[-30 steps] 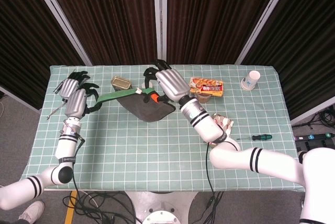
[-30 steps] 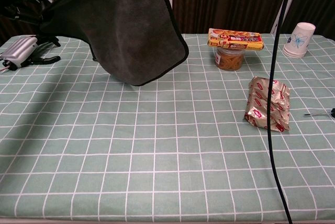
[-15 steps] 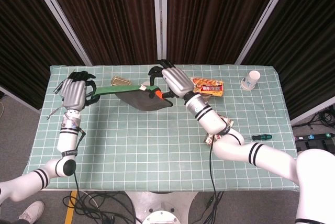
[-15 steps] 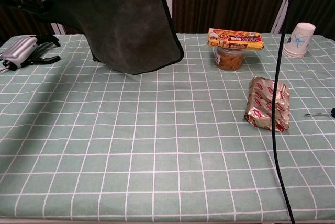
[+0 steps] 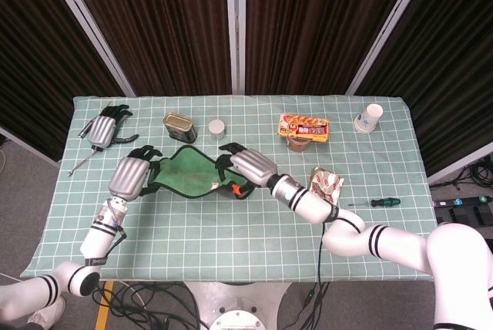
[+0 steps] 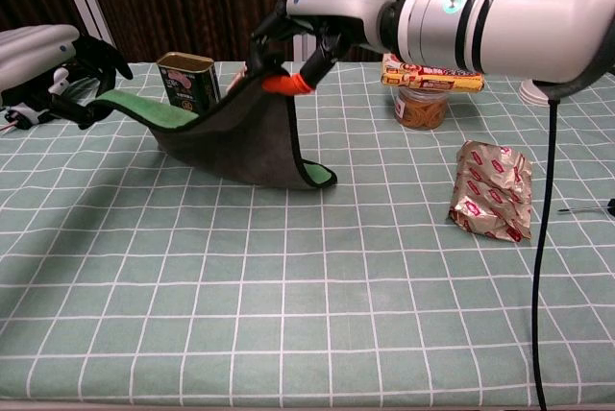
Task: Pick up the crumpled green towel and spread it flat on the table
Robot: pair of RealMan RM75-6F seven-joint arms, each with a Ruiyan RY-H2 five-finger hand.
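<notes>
Between your two hands the green towel (image 5: pixel 189 175) hangs stretched over the left-centre of the checked table (image 5: pixel 231 230), its long axis running left to right. Your left hand (image 5: pixel 129 176) grips its left end and your right hand (image 5: pixel 248 168) grasps its right end, fingers clenched on the cloth in both cases. From the chest view the towel (image 6: pixel 240 137) sags in the middle, its lowest fold touching the table while both held ends stand raised; the green face is up, the dark underside toward the camera. An orange tag (image 6: pixel 284 84) shows at your right hand's grip; its writing is too small to read. Behind the towel stands an olive tin (image 6: pixel 187 83) whose label you cannot read. The yellow packet (image 6: pixel 431 72) atop a jar carries print that is illegible.
</notes>
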